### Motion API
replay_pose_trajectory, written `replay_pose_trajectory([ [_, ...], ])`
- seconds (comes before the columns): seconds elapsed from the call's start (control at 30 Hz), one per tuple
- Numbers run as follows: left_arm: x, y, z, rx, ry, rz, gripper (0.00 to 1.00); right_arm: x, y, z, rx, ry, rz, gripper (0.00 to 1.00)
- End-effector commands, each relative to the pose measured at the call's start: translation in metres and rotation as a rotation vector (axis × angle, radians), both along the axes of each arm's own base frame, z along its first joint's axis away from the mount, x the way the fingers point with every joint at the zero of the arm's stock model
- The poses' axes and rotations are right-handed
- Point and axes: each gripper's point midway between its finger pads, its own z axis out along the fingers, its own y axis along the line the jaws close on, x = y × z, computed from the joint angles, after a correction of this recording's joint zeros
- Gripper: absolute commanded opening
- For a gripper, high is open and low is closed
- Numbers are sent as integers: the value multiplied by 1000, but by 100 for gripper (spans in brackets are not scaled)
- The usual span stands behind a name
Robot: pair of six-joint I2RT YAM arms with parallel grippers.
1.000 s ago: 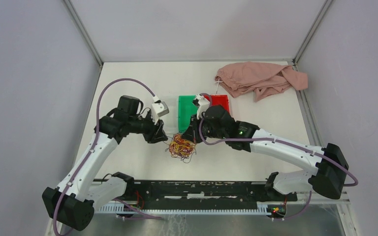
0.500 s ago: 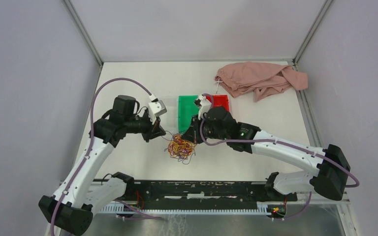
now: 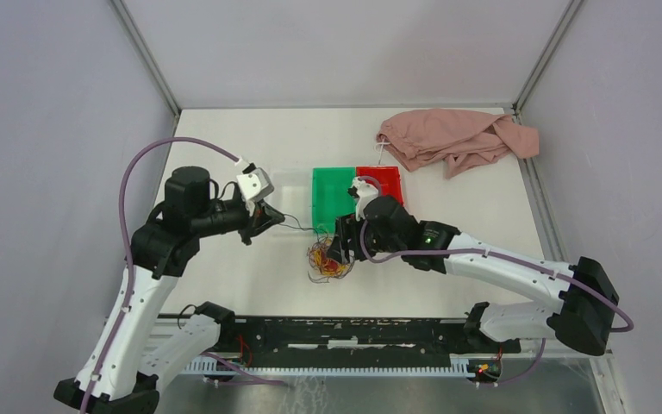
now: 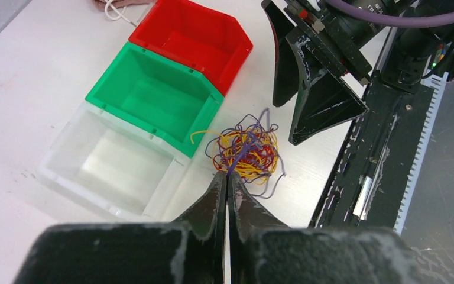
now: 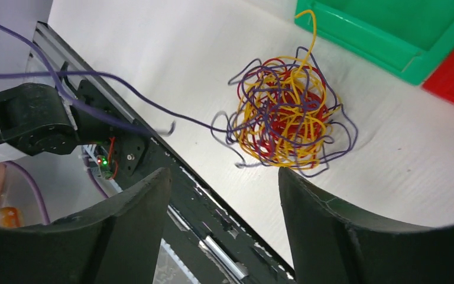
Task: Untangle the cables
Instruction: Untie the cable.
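Overhead, the cables [image 3: 325,261] form one red, yellow and purple tangle on the table [image 3: 250,138], at 6 o'clock from the green bin [image 3: 332,197]. The clear bin [image 3: 291,183] adjoins the green bin at 9 o'clock and the red bin [image 3: 385,178] adjoins it at 3 o'clock, so the three form a touching row. A pink cloth [image 3: 452,138] lies at 1 o'clock from the bins, close to the red one. The left hand [image 3: 269,224] is at 10 o'clock from the tangle. A single dark strand [image 3: 302,228] spans from it to the tangle. The right hand [image 3: 338,250] is over the tangle's 3 o'clock edge.

In the left wrist view, the left hand's jaws are pressed together and pinch the purple strand at their tips. The strand runs toward 12 o'clock into the tangle, which lies just beside the green bin's near corner. The right hand's two dark fingers [image 4: 322,100] stand at 2 o'clock from the tangle, spread apart.

In the right wrist view, the right hand's jaws are wide, with nothing between them. The tangle rests on the table at 12 o'clock, beyond the fingertips. The green bin is at 1 o'clock. The strand leaves the tangle at 9 o'clock and runs out past the table edge.
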Motion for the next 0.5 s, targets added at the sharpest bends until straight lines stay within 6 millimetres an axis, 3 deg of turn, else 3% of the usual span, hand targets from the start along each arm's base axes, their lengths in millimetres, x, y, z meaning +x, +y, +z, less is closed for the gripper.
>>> replay_pose_trajectory([
  [0.0, -8, -7, 30, -73, -32, -31, 3, 9, -1, 50, 65, -119, -9, 75],
  [0.3, -5, -10, 71, -139, -108, -20, 3, -14, 27, 94, 244, -294, 149, 78],
  [0.47, -4, -12, 80, -158, -116, -16, 3, -26, 50, 111, 284, -368, 223, 77],
])
